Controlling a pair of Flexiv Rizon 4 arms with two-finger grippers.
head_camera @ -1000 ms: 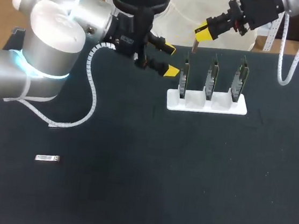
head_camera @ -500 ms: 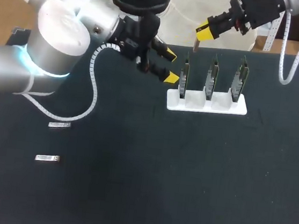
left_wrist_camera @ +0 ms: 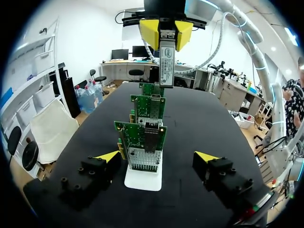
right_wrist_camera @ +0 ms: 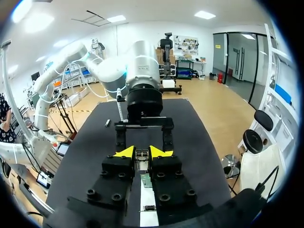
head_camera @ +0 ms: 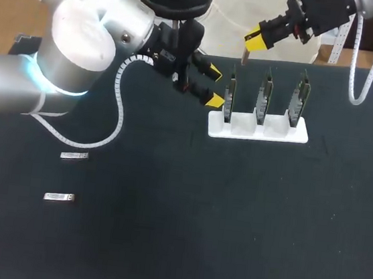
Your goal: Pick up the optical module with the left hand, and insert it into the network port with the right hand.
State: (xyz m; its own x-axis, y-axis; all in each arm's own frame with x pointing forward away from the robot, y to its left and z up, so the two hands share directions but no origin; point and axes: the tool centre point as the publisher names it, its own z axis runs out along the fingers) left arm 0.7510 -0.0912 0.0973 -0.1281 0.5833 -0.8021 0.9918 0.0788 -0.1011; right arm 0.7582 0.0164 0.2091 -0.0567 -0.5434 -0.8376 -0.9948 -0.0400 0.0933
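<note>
My right gripper (head_camera: 255, 39) hangs above the back edge of the table, shut on a slim silver optical module (head_camera: 243, 56) that points down, just behind the leftmost card. In the right wrist view the module (right_wrist_camera: 141, 159) sits between the yellow tips of that gripper (right_wrist_camera: 142, 153). A white holder (head_camera: 257, 130) carries three upright green network cards (head_camera: 229, 98). My left gripper (head_camera: 213, 85) is open and empty, just left of the leftmost card. In the left wrist view this gripper (left_wrist_camera: 157, 156) straddles the nearest card (left_wrist_camera: 144, 142), with the held module (left_wrist_camera: 166, 59) above the row.
Two spare silver modules lie flat on the black table at the left, one (head_camera: 75, 156) farther back than the other (head_camera: 58, 197). My left arm's white cable (head_camera: 118, 121) loops over the table beside them. The right arm's cable (head_camera: 354, 91) hangs at the back right.
My left arm has swung slightly right, toward the holder, uncovering the nearer-back spare module on the table. The right gripper with its module has hardly moved.
</note>
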